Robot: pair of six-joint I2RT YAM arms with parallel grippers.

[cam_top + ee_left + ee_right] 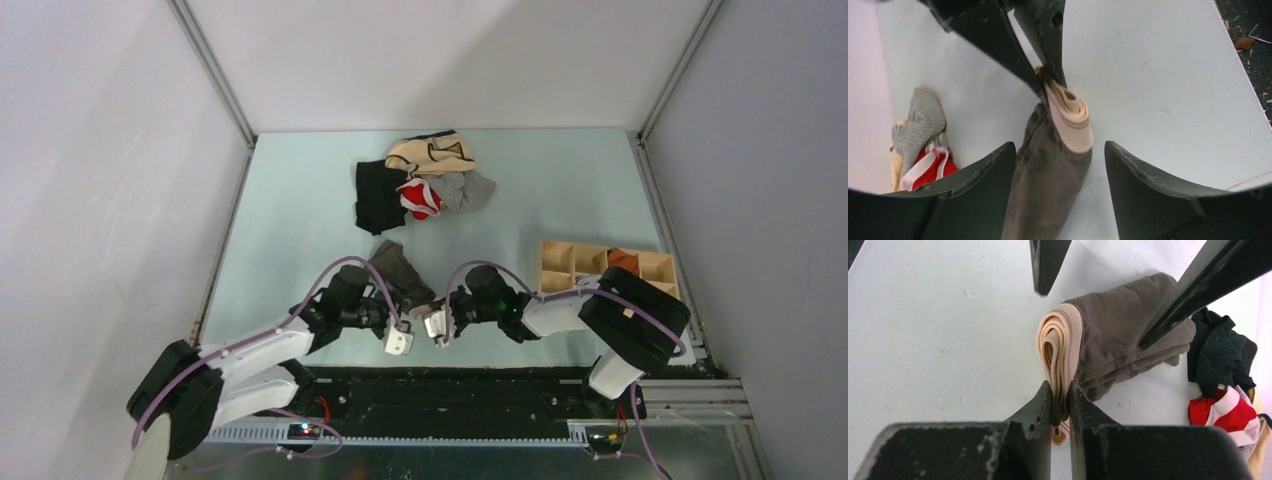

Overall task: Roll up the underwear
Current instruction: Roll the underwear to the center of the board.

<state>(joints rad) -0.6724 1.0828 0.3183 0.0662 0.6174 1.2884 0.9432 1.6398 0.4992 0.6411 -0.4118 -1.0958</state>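
The underwear (400, 266) is a folded strip of olive-brown fabric lying on the pale table, just ahead of both grippers. In the right wrist view its fabric (1128, 330) lies in stacked layers, with the cream waistband (1060, 347) folded in several loops. My right gripper (1061, 390) is shut on that waistband end; it shows in the top view (438, 310). My left gripper (1059, 145) is open, its fingers (983, 180) straddling the underwear (1045, 190) without closing on it; it shows in the top view (398, 303). The waistband (1073, 120) is bunched where the right fingers pinch it.
A pile of other garments (425, 180) lies at the back: black (378, 198), beige with dark trim (432, 152), red-and-white (420, 198) and grey (472, 190). A wooden compartment box (590, 262) stands to the right. The table's near edge (1243, 55) is close.
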